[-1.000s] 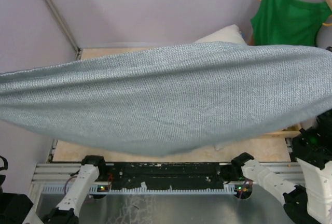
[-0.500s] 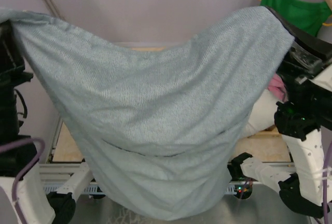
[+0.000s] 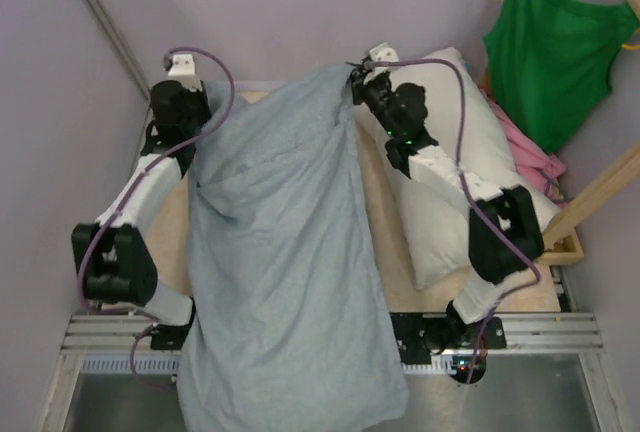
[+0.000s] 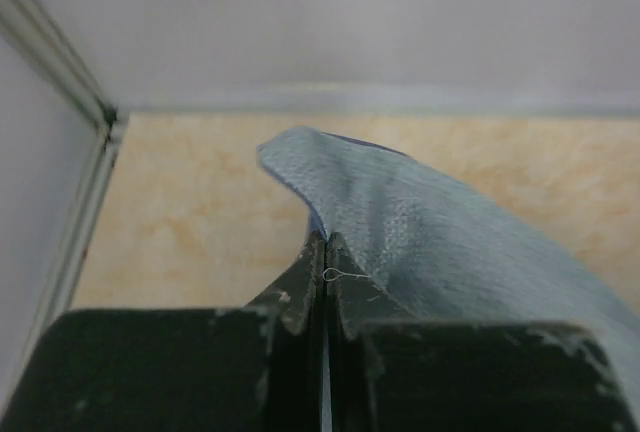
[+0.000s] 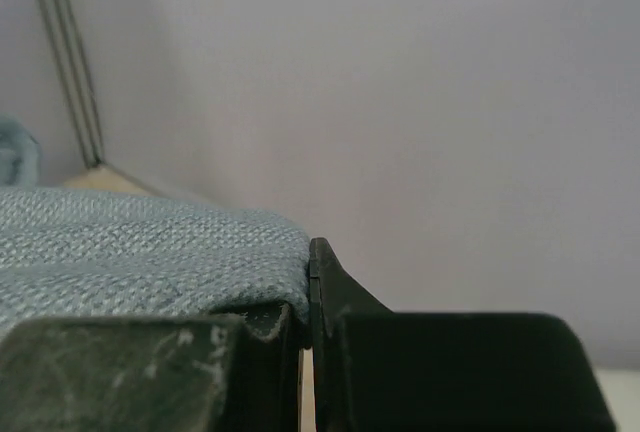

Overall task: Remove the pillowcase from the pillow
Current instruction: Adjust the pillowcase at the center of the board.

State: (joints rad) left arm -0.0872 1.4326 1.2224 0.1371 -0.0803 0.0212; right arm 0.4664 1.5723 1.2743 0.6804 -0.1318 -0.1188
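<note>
A green tank top (image 3: 555,47) is hanging beside the pillow (image 3: 445,222); the pillowcase (image 3: 285,282) is held in the air, stretched far-to-near, left gripper (image 4: 325,252) and right gripper (image 5: 307,264) pinching its far corners.

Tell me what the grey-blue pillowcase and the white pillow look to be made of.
The pale grey-blue cloth pillowcase: woven fabric, matte, perhaps cotton; the right wrist view shows coarse weave, soft folds. The plump white rectangular pillow: smooth matte cloth shell; filling unseen.
</note>
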